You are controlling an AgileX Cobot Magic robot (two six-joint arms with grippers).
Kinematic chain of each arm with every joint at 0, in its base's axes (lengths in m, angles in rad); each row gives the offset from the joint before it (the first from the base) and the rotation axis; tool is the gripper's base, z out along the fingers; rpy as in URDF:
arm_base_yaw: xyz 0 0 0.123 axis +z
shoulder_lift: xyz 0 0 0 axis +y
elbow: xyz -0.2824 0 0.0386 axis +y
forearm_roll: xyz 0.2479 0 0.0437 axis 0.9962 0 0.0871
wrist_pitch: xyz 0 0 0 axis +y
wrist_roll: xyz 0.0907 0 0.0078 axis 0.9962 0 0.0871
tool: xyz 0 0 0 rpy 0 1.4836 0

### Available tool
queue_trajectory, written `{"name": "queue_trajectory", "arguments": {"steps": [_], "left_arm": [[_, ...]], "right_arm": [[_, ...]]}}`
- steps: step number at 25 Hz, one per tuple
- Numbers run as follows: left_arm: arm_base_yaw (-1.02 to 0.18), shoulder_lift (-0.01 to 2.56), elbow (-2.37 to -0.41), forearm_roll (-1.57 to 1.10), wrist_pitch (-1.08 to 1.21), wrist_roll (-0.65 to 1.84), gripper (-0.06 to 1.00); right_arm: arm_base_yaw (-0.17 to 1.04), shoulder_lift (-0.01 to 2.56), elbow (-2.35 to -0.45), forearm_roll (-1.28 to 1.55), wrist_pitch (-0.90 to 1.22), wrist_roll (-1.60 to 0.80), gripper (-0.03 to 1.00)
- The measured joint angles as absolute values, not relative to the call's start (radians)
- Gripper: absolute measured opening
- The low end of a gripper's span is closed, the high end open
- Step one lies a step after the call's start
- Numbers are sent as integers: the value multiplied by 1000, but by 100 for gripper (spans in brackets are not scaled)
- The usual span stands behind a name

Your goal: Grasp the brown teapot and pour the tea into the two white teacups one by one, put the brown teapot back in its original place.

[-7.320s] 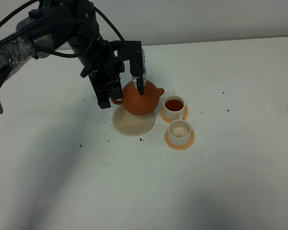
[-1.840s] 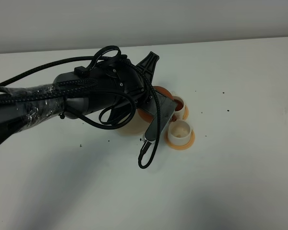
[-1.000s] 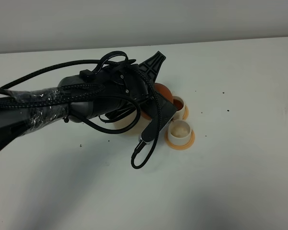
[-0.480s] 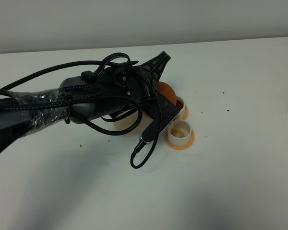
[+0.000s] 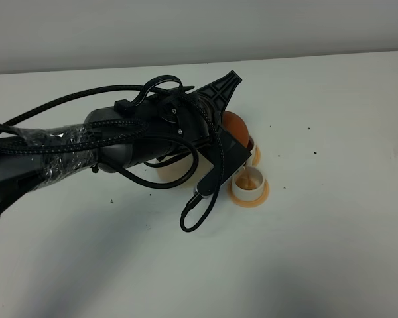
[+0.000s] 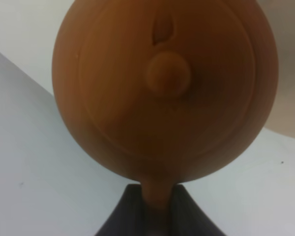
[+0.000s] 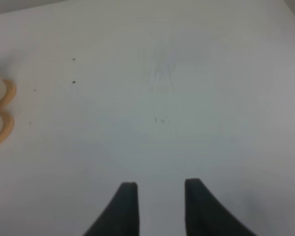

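Note:
In the exterior high view my left arm reaches across the brown teapot (image 5: 236, 126), which hangs tilted above the two white teacups. A thin stream of tea falls from it into the nearer teacup (image 5: 250, 179). The farther teacup (image 5: 253, 147) is mostly hidden behind the teapot. In the left wrist view the teapot (image 6: 162, 88) fills the frame, lid knob facing the camera, and my left gripper (image 6: 156, 216) is shut on its loop handle. The cream saucer (image 5: 167, 173) shows partly beneath the arm. My right gripper (image 7: 157, 201) stands open over bare table, holding nothing.
Each teacup sits on an orange coaster (image 5: 260, 196). The right wrist view catches both cups and a coaster (image 7: 2, 125) at its edge. A loop of black cable (image 5: 196, 215) hangs from my left arm close to the white table (image 5: 318, 252).
My left gripper has shifted the teapot slightly rightward and tilted it further. A stream of tea now runs into the nearer teacup, which looks darker inside.

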State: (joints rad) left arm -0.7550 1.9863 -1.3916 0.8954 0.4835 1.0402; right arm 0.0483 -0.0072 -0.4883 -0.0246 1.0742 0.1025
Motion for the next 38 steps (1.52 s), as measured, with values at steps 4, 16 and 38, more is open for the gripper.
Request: {"name": "queue_trajectory", "arguments": {"steps": [4,16,38], "left_arm": [[-755,1986,-1392,907,479,1040,12],[-765,1986,-1392,938,469,1070,12],[-765,1986,-1392,1006,426,1090,12]], "right_arm": [[48,-7,-488,-25,1074,102,24],[48,-7,-488,-25,1074,102,24],[48,-7,-488,-25,1074,102,24]]}}
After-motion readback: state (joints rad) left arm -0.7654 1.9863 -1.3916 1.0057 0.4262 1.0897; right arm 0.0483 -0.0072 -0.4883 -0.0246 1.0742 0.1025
